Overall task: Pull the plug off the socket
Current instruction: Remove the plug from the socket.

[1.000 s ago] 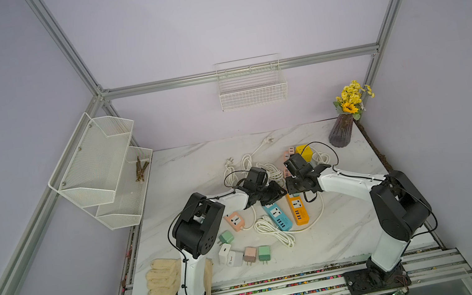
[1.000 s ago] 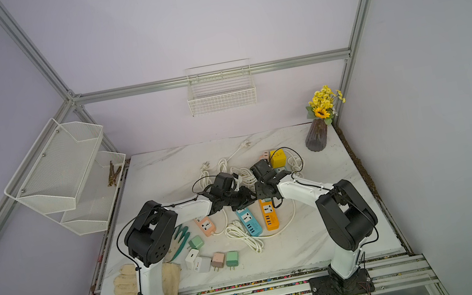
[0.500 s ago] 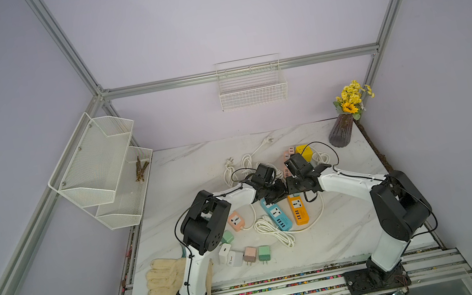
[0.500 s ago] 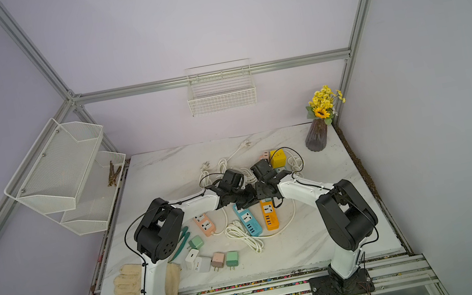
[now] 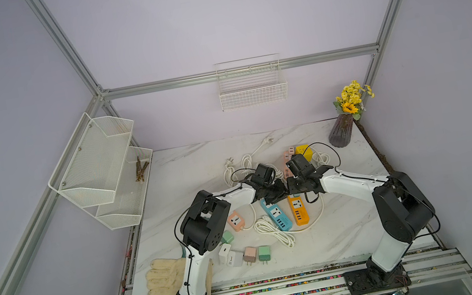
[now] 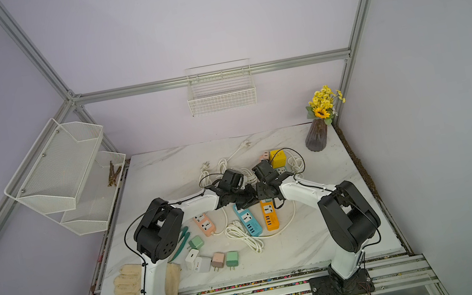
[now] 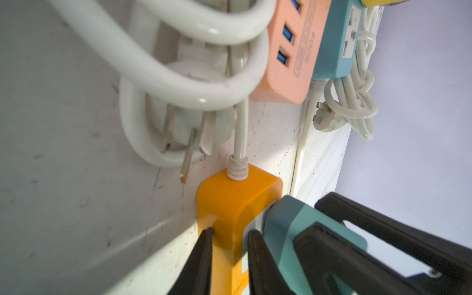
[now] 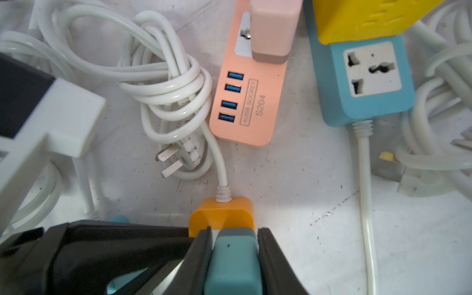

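An orange socket strip (image 5: 298, 213) lies mid-table in both top views, white cord at its far end. In the left wrist view my left gripper (image 7: 229, 233) is shut on that cord end of the orange strip (image 7: 235, 201), one finger on each side. A teal plug (image 8: 233, 260) stands in the strip's socket, and my right gripper (image 8: 235, 231) is shut on it, pads flat against both sides. In a top view the left gripper (image 6: 248, 197) and right gripper (image 6: 264, 194) meet nose to nose over the strip.
A blue strip (image 5: 276, 218) lies just left of the orange one, with a coiled white cable (image 5: 274, 230) beside it. Behind stand a pink strip with a pink adapter (image 8: 252, 97), a blue strip under a yellow cube (image 8: 362, 76) and more cable bundles (image 8: 166, 76). Loose adapters (image 5: 247, 254) lie near the front.
My left arm has shifted slightly at the end of the orange strip and its jaws have closed on it. The right gripper has stayed on the teal plug.
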Robot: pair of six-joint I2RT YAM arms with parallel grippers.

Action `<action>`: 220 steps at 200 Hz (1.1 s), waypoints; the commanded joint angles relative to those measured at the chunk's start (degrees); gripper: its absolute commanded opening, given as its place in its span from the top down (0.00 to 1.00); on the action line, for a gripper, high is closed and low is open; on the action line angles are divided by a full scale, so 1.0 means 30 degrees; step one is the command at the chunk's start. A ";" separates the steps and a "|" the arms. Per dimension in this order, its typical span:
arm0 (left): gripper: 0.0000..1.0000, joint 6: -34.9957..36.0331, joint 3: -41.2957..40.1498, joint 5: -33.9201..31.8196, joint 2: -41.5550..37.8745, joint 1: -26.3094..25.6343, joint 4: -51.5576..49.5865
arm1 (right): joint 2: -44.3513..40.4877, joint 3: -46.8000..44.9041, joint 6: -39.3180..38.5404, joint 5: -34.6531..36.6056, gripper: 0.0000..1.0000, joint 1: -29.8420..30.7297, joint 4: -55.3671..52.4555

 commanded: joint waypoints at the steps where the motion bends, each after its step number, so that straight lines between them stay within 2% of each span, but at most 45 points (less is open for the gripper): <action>1: 0.74 0.0055 -0.0700 -0.1176 0.1249 0.0175 -0.1431 | -0.0835 -0.0642 0.1080 0.0032 0.75 -0.0980 -0.0457; 36: 0.74 0.0070 -0.0714 -0.1010 0.1235 0.0288 -0.1322 | -0.0977 -0.0784 0.1060 -0.1176 0.75 -0.0968 -0.0135; 54: 0.74 0.0070 -0.0655 -0.0939 0.1341 0.0295 -0.1272 | -0.1356 -0.1088 0.0318 -0.0865 0.75 -0.0440 0.0532; 67: 0.75 0.0083 -0.0535 -0.0848 0.1496 0.0313 -0.1243 | -0.1274 -0.0912 -0.0033 -0.0253 0.75 0.0475 0.0501; 82: 0.75 0.0028 -0.0438 -0.0743 0.1689 0.0333 -0.1213 | -0.0565 0.0072 -0.0324 0.1610 0.75 0.1613 -0.0656; 94: 0.75 -0.0007 -0.0380 -0.0715 0.1781 0.0315 -0.1185 | -0.0089 0.0606 0.0137 0.2366 0.75 0.1743 -0.1359; 107: 0.75 -0.0003 -0.0411 -0.0714 0.1810 0.0323 -0.1178 | -0.0006 0.0509 0.0435 0.1416 0.75 0.1236 -0.1278; 120: 0.75 -0.0003 -0.0533 -0.0698 0.1808 0.0352 -0.1127 | -0.0410 -0.0216 0.0750 -0.1779 0.75 0.0060 -0.0301; 132: 0.75 0.0014 -0.0606 -0.0706 0.1781 0.0374 -0.1060 | -0.0806 -0.0864 0.1081 -0.3751 0.75 -0.0824 0.0459; 155: 0.75 0.0015 -0.0740 -0.0665 0.1766 0.0469 -0.0961 | -0.1457 -0.1620 0.1403 -0.5472 0.75 -0.1523 0.1338; 182: 0.76 0.0055 -0.0846 -0.0610 0.1781 0.0556 -0.0894 | -0.2030 -0.1794 0.0384 -0.3735 0.76 -0.1091 0.1435; 203: 0.75 0.0053 -0.0802 -0.0496 0.1864 0.0586 -0.0832 | -0.1988 -0.1176 -0.0381 -0.2067 0.76 0.0435 0.0938; 220: 0.76 0.0055 -0.0735 -0.0457 0.1950 0.0615 -0.0801 | -0.1611 -0.0560 -0.0752 0.0246 0.76 0.1794 0.0375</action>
